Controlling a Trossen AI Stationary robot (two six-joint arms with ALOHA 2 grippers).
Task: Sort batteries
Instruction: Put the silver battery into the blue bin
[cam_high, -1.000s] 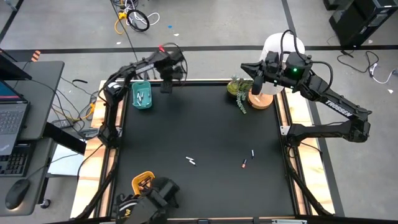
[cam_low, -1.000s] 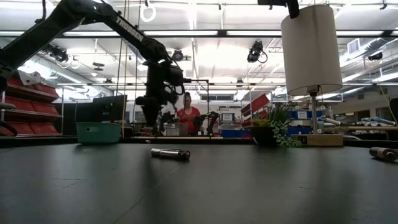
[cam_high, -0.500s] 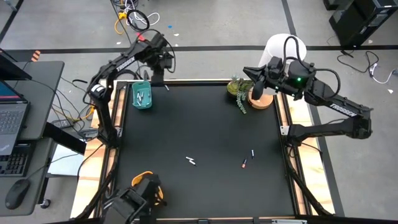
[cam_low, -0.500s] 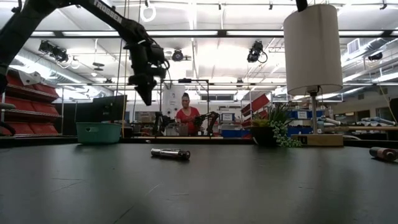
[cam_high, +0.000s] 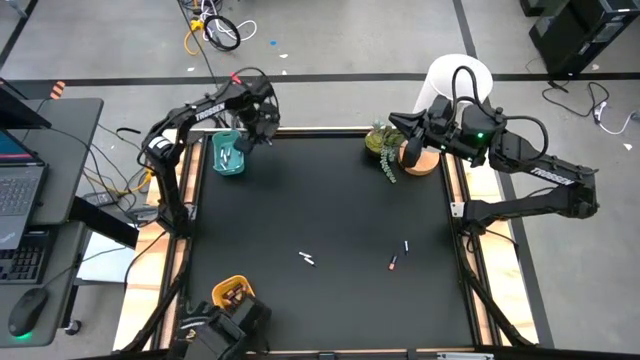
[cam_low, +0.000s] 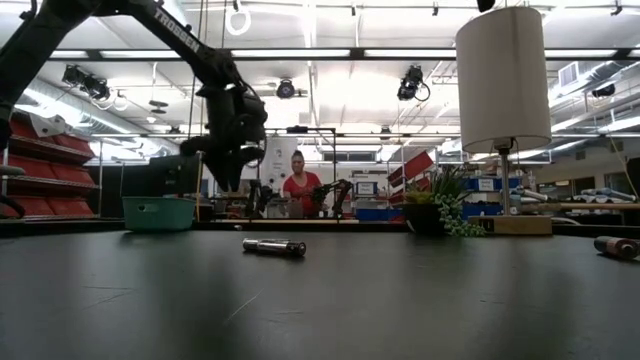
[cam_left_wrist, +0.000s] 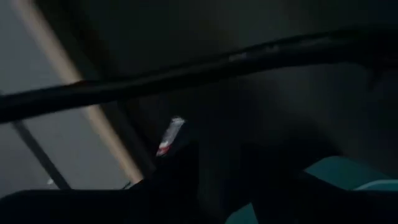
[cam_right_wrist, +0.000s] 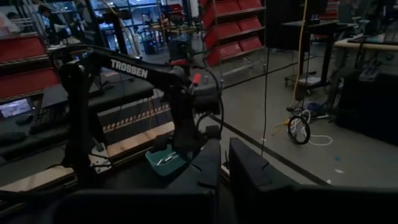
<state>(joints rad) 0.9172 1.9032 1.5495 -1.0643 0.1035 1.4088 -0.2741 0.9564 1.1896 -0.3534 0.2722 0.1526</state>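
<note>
A few batteries lie mid-table: a pale pair (cam_high: 307, 259), one pale (cam_high: 405, 245) and one dark with a red end (cam_high: 393, 263). One also shows in the low view (cam_low: 273, 246). The teal tray (cam_high: 228, 160) at the far left holds pale batteries. The yellow tray (cam_high: 232, 292) at the near left holds dark ones. My left gripper (cam_high: 243, 143) hangs over the teal tray's right rim (cam_low: 158, 212). A pale battery with a red end (cam_left_wrist: 169, 135) shows close by it; held or lying on the table, I cannot tell. My right gripper (cam_high: 393, 122) is shut and empty, high by the plant.
A potted plant (cam_high: 383, 145) and a white lamp (cam_high: 455, 80) on a wooden base stand at the far right. Dark equipment (cam_high: 225, 330) sits at the near left edge. A person (cam_low: 298, 185) stands far behind the table. The mid-table holds only the loose batteries.
My left gripper has risen from low over the table's far edge, just right of the teal tray. It has gone toward the table's left edge and come down a little at the tray's right rim. My right arm has drawn back slightly toward the right edge.
</note>
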